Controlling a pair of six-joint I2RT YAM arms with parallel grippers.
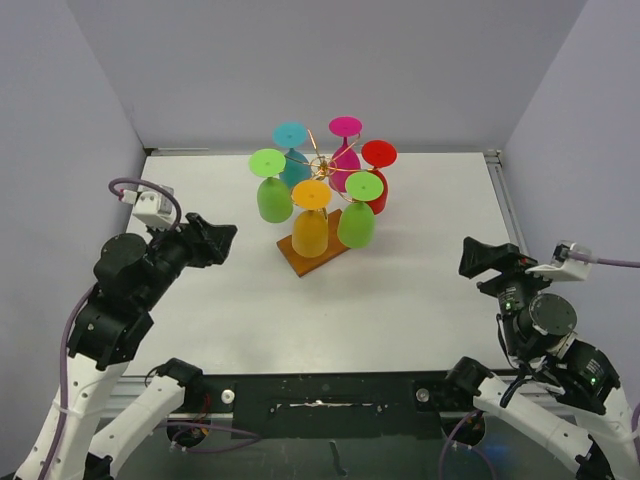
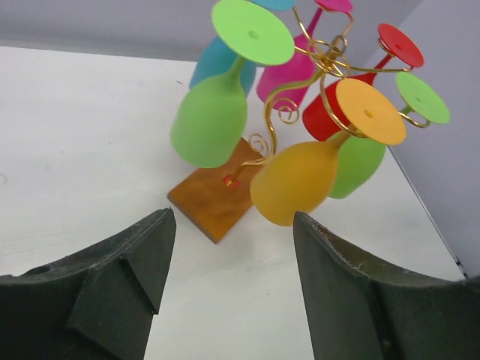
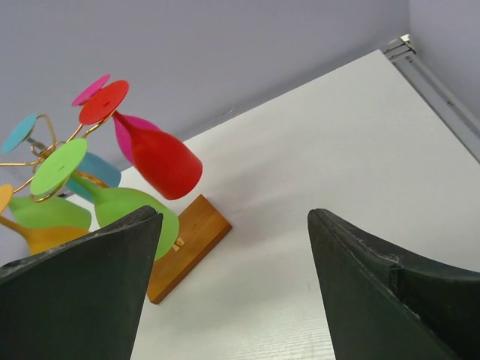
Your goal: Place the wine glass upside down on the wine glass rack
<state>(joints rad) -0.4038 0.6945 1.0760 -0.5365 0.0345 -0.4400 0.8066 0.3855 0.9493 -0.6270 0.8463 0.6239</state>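
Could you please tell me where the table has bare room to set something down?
Bare table lies in front of the wooden base, between the left tool and right tool, and from the rack rightward to the edge rail. Crowded: around the rack, where six glasses hang close together.

Glasses (image 1: 311, 232) ring the wine glass rack (image 1: 291, 256); table (image 1: 420, 290) around it lies open.

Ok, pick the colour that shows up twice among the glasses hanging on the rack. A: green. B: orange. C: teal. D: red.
A: on the wine glass rack a left green glass and a right green glass both hang upside down, while the red glass, orange glass and teal glass each appear once.
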